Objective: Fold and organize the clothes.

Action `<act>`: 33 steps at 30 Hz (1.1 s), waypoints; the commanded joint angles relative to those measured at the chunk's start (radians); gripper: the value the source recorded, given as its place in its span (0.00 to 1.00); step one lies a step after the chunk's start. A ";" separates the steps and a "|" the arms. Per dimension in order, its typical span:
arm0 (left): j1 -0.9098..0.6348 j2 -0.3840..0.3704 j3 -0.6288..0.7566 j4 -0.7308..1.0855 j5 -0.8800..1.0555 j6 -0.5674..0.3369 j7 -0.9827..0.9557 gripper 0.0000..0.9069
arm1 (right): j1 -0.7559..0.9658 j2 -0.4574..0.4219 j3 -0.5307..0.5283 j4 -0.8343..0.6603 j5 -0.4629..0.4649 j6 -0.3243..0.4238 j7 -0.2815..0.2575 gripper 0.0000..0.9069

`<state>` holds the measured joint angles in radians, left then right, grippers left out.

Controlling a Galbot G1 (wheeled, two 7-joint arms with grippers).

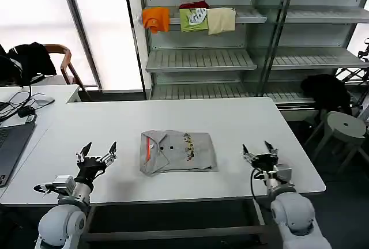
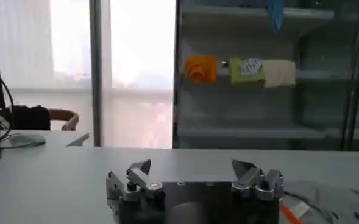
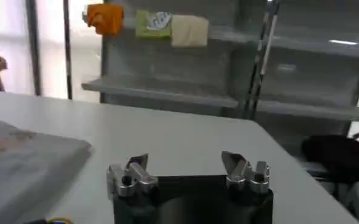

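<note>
One folded shirt (image 1: 177, 151) lay mid-worktop (image 1: 242, 122), left tool (image 1: 98, 151) at its 9 o'clock, right tool (image 1: 258, 150) at 3 o'clock, both spread apart, touching nothing.

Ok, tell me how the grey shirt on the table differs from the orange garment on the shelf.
The grey shirt lies flat, folded into a neat rectangle on the white table; the orange garment droops over the edge of a shelf. The shirt shows a red-trimmed collar and a small chest print, while the orange one looks plain. The shirt sits between the left gripper and right gripper, both open; the orange one is far behind.
</note>
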<state>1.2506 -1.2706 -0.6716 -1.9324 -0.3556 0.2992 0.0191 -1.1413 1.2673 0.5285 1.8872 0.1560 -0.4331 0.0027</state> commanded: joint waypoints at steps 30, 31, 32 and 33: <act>0.020 0.033 0.005 0.092 -0.034 -0.134 -0.005 1.00 | 0.021 -0.093 0.092 -0.040 0.040 0.031 -0.001 1.00; 0.020 0.032 0.006 0.091 -0.033 -0.133 -0.005 1.00 | 0.019 -0.093 0.091 -0.034 0.042 0.023 0.000 1.00; 0.019 0.032 0.006 0.090 -0.033 -0.132 -0.006 1.00 | 0.018 -0.093 0.090 -0.031 0.043 0.020 -0.001 1.00; 0.017 0.032 0.007 0.088 -0.034 -0.131 -0.006 1.00 | 0.017 -0.093 0.089 -0.026 0.048 0.010 -0.006 1.00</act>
<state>1.2702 -1.2386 -0.6668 -1.8464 -0.3913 0.1832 0.0144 -1.1245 1.1783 0.6163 1.8438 0.1560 -0.3917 0.0018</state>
